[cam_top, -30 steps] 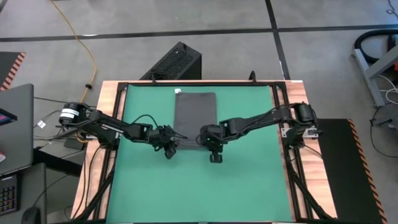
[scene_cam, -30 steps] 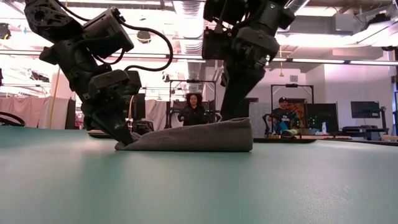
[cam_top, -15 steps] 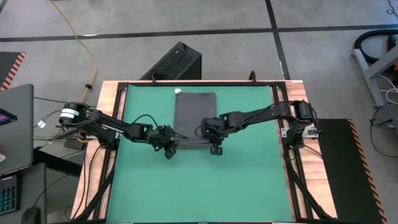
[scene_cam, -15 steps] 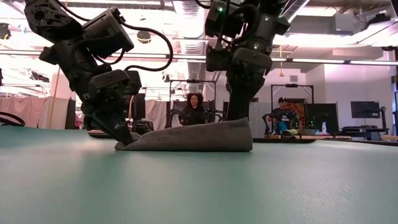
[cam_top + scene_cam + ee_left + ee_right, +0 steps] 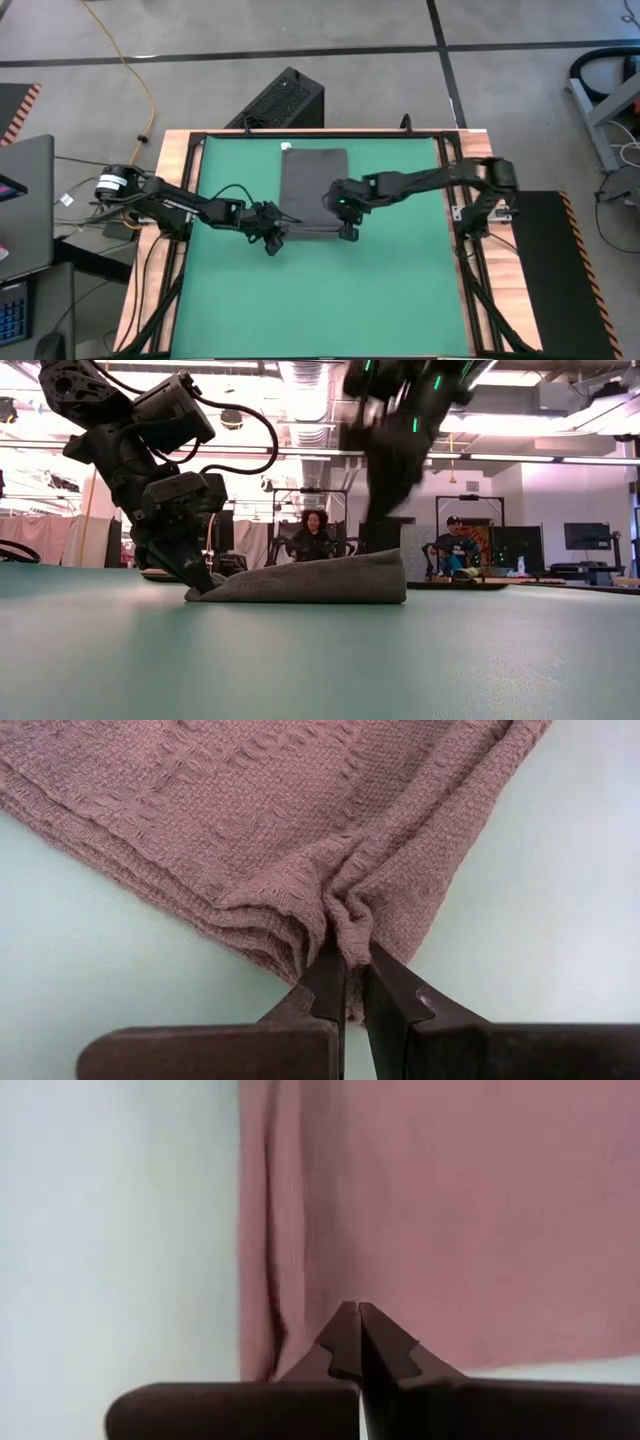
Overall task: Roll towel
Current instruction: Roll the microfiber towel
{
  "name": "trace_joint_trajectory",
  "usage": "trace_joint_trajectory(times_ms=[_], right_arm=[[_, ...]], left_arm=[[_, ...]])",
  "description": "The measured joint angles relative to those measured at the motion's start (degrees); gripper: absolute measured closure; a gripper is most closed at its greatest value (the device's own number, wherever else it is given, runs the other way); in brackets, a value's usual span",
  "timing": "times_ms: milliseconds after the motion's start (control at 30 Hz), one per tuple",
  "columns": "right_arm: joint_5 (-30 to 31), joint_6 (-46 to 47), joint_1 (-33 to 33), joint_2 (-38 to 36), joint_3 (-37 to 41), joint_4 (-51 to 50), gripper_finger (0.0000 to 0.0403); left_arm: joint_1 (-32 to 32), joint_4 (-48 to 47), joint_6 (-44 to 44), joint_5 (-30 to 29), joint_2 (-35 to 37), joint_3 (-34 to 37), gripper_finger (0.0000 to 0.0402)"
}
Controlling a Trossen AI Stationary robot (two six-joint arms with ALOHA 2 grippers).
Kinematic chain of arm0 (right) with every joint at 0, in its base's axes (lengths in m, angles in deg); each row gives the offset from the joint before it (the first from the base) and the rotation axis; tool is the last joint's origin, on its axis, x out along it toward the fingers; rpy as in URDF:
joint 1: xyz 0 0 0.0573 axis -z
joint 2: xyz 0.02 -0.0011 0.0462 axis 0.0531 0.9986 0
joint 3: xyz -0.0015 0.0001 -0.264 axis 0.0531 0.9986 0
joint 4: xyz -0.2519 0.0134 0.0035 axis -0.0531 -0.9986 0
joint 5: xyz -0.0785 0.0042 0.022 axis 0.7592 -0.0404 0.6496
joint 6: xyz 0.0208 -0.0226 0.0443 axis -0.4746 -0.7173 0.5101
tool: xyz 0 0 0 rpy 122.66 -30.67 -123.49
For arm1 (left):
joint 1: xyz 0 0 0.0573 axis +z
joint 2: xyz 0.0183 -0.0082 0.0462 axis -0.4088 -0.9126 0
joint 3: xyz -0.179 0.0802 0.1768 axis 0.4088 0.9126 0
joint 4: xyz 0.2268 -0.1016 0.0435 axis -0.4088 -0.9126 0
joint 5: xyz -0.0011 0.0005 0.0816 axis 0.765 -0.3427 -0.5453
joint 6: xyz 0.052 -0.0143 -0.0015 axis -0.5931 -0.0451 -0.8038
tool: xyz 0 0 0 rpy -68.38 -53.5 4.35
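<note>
The towel, a dark grey rectangle with a small white tag at its far left corner, lies flat on the green mat. Its near end is folded into a thicker band. My left gripper is at the towel's near left corner, shut on the cloth. My right gripper is shut and hangs over the near right part of the towel, with nothing between its fingers. My left gripper pinches a bunched pleat of the towel's near edge between its two fingers, by the near left corner. Several layers show at that edge. The fingers slant down from the table's left side. The held corner stays on the mat, and the cloth is slack.
Black rails and the wooden table border frame the mat. A black box stands on the floor beyond the far edge. People sit in the room behind the table. Bare mat lies on the near side of the towel.
My right gripper has moved from above the towel's near edge, by its near right corner, toward the far edge and up, staying shut, and now hangs over the towel. The towel keeps its shape.
</note>
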State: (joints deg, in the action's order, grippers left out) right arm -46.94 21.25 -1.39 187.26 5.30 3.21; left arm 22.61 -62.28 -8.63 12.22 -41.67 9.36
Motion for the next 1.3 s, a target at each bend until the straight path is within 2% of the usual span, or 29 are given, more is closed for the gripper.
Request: trace_joint_trajectory(times_ms=[100,200,567,1300], right_arm=[[2.5,2.0,-2.0,-3.8,0.2,1.1,0.039],[-0.4,3.7,-4.3,-4.1,1.3,3.1,0.039],[-2.5,5.2,-9.7,5.0,1.7,4.1,0.039],[-4.8,1.5,-1.1,5.9,1.7,2.3,0.0391]], left_arm=[[0.0,0.0,0.0,-0.2,0.0,0.0,0.0397],[0.0,0.1,0.0,-0.3,0.0,0.0,0.0396],[0.0,0.1,-0.6,0.3,0.0,0.0,0.0396],[0.0,0.5,-0.4,0.6,0.0,0.0,0.0396]])
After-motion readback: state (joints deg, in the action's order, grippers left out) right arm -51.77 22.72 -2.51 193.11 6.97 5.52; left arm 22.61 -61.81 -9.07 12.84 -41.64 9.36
